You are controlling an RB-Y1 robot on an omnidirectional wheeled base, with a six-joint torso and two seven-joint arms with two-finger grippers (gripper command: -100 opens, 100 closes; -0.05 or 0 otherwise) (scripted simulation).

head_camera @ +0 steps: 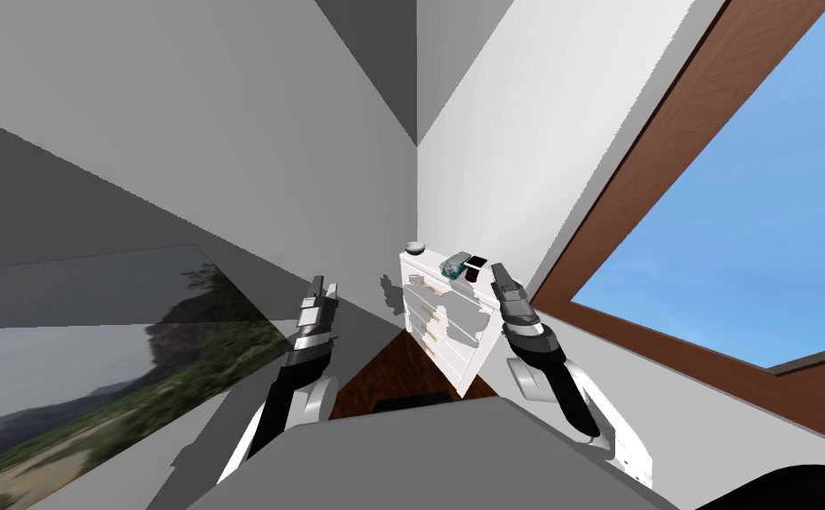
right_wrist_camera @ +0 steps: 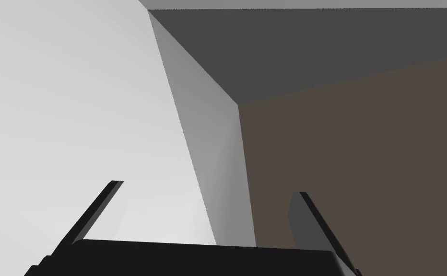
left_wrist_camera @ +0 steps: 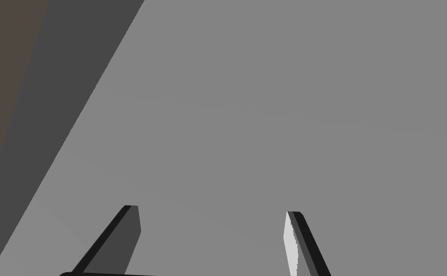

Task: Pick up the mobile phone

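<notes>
Close to the top of the white chest of drawers [head_camera: 455, 332], the right claw [head_camera: 497, 268] hangs released, its fingers [right_wrist_camera: 304, 220] spread wide apart. Just beside its tips, the mobile phone [head_camera: 476, 263] lies flat and dark on that top, next to a small teal object [head_camera: 452, 265]. A pale bowl [head_camera: 414, 248] sits near the far corner. Well apart, the left claw [head_camera: 324, 283] is held up by the grey wall, also released.

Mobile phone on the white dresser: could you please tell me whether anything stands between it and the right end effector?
Nothing visible does. The open right end effector appears beside the mobile phone atop the dresser; the teal object lies on the phone's other side.
</notes>
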